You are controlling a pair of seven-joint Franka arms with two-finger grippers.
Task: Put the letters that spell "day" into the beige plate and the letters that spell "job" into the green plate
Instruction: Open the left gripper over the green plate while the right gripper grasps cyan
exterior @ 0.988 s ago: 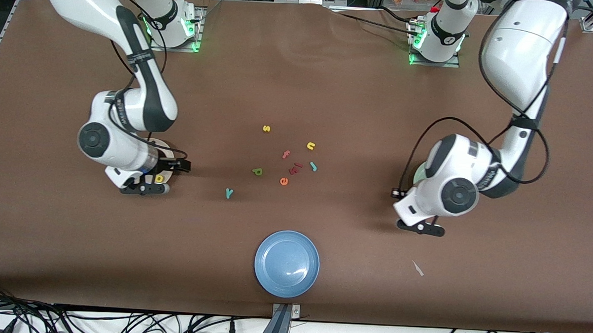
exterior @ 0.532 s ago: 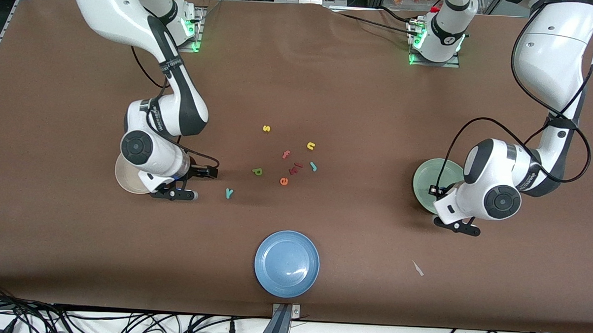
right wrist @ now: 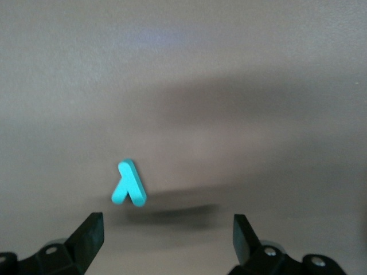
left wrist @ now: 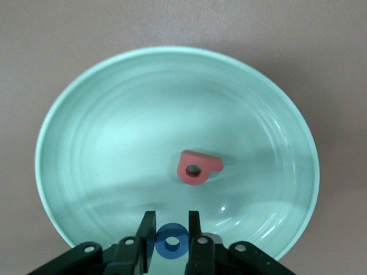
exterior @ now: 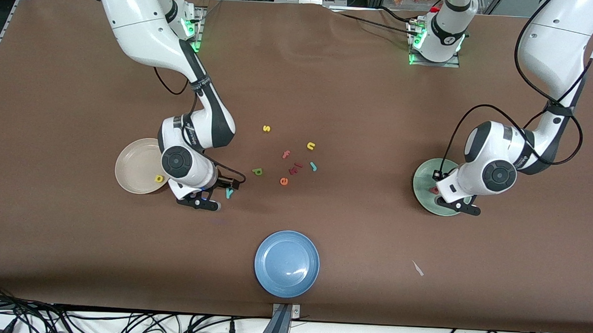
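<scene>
Brown surface point(exterior: 329, 79), evenly lit; black cables point(exterior: 74, 321) are bundled along its edge nearest the front camera.

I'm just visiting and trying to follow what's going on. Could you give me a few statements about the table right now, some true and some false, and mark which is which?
1. A pink letter lies in the green plate. True.
2. The left gripper has a blue ring letter between its jaws. True.
3. The yellow letter lies in the blue plate. False: it lies in the beige plate.
4. The right gripper grips a teal letter. False: its jaws are open, and the letter lies on the table.
</scene>
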